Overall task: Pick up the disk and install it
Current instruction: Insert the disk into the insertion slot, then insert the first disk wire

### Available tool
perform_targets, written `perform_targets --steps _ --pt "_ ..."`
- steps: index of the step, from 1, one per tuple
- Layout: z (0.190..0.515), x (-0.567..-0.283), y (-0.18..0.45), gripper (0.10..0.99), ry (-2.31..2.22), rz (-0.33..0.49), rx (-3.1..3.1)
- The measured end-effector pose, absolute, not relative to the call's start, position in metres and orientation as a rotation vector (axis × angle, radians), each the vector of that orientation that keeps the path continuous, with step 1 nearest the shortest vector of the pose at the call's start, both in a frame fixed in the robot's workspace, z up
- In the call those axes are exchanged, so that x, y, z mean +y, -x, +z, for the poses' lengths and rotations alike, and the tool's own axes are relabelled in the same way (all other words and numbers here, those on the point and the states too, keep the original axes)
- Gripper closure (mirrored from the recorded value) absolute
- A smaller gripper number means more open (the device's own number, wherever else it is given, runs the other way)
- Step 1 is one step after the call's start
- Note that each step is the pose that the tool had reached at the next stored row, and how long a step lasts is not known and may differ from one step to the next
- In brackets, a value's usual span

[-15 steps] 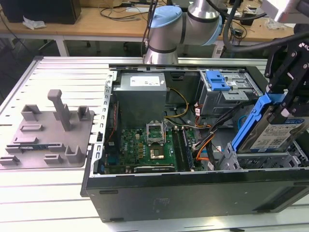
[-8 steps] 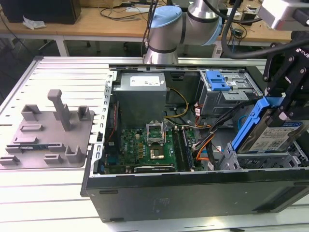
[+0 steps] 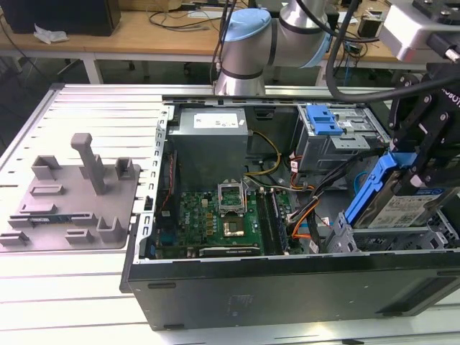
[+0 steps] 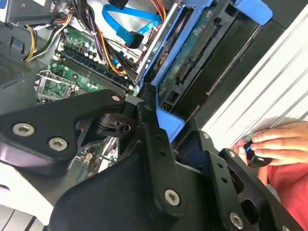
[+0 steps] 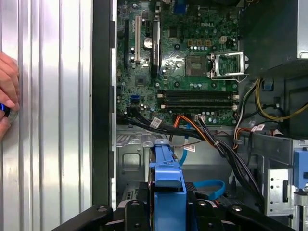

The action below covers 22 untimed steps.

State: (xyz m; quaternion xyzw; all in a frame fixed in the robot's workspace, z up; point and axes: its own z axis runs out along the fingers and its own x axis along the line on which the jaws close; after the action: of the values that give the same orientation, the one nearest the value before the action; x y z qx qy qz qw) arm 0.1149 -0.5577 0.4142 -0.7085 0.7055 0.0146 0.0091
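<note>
Fingers of gripper (image 3: 419,176) closed tight on disk (image 3: 401,207), gripping upper end. Disk hangs tilted, long axis sloping down toward grey drive bay (image 3: 424,241) just below, at exterior view's right end of computer case (image 3: 215,284). Not yet seated.

Ribbed silver metal table (image 3: 86,108) with two loads on its slats

We see a flat grey plastic fixture plate with upright posts and blocks (image 3: 72,198) lying toward the exterior view's left. Just beside it, toward the right, an open black desktop computer case (image 3: 287,291) lies on its side. In the second wrist view a person's hand (image 4: 276,144) rests on the slats near the case's outer wall, over a small dark object (image 4: 257,159).
</note>
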Motion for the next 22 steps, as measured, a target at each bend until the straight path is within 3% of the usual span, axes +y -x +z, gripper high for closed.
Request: perform_targets --steps 4,7,22 --pt "0.4124 -0.5581 -0.1149 0.710 2.213 0.045 2.204" --pt "0.4121 -0.5581 -0.1149 0.584 2.213 0.046 2.204" --pt "0.4121 -0.5581 -0.1149 0.584 2.215 0.045 2.201"
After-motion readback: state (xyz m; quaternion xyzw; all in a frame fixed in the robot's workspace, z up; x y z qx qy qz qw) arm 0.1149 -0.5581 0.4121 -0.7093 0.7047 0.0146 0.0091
